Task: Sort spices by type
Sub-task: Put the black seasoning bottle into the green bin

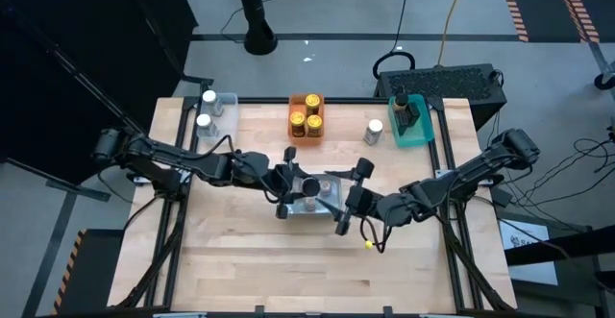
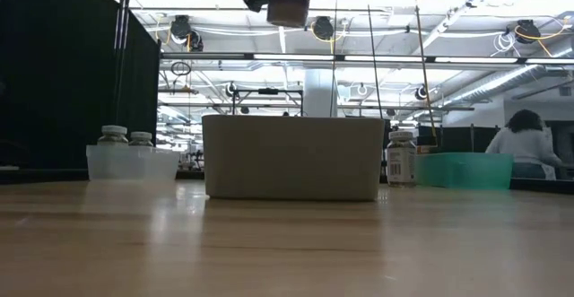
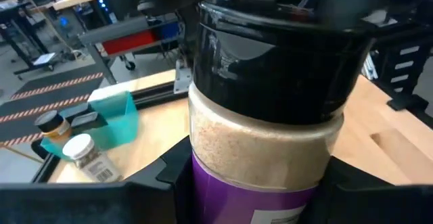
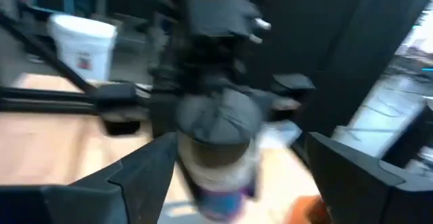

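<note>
My left gripper (image 1: 298,184) hangs over the table's middle, shut on a spice jar (image 3: 264,143) with a black lid (image 3: 277,61), pale powder and a purple label. In the low view the jar (image 2: 289,6) is high above the pale bin (image 2: 291,158). My right gripper (image 4: 237,176) is open just right of the jar, its fingers spread wide and facing it. Gold-lidded jars stand in the orange bin (image 1: 306,116), white-lidded jars in the clear bin (image 1: 215,108), and a dark jar in the teal bin (image 1: 410,121). One white-lidded jar (image 1: 374,131) stands on the bare table. My left gripper pinches the jar's body at the purple label (image 3: 216,183), below the lid, between its two fingers (image 3: 159,183). The fingers come roughly level from the table's left. The jar is upright and lifted clear, above the pale bin.
The pale bin (image 1: 312,206) sits at the table's centre under both grippers. The three coloured bins line the far edge. Bare wood stretches along the near half (image 1: 307,270). A person sits far off in the room behind (image 2: 529,144).
</note>
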`<act>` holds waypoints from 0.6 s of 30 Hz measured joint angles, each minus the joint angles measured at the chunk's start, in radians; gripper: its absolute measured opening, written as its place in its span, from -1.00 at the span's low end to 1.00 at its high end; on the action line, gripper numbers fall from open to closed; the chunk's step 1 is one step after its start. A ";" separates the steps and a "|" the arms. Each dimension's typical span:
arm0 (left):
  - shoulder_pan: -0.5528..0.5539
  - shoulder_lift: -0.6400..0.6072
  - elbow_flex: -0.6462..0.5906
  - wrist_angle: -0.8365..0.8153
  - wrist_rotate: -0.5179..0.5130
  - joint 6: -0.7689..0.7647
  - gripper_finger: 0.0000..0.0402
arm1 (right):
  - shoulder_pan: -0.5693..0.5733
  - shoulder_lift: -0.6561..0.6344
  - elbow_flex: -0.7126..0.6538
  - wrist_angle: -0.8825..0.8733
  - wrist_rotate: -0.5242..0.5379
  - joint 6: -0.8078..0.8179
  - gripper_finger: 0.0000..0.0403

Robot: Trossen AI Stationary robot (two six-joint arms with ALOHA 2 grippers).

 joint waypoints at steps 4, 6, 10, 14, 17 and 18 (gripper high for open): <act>0.001 0.000 0.000 0.021 -0.001 0.000 -0.14 | -0.004 0.013 0.038 -0.044 -0.095 0.001 0.63; 0.001 0.009 0.000 0.047 -0.001 0.001 -0.15 | -0.014 0.017 0.044 -0.042 -0.122 0.002 0.64; 0.001 0.020 0.000 0.080 0.000 0.024 -0.15 | -0.043 0.022 0.045 -0.043 -0.133 0.046 0.62; 0.001 0.027 0.000 0.072 0.000 0.024 -0.15 | -0.046 0.023 0.045 -0.043 -0.132 0.044 0.58; 0.001 0.026 0.001 0.080 0.000 0.023 -0.15 | -0.054 0.023 0.045 -0.044 -0.136 0.030 0.54; 0.001 0.026 0.001 0.079 0.000 0.023 -0.15 | -0.062 0.023 0.045 -0.044 -0.136 0.027 0.53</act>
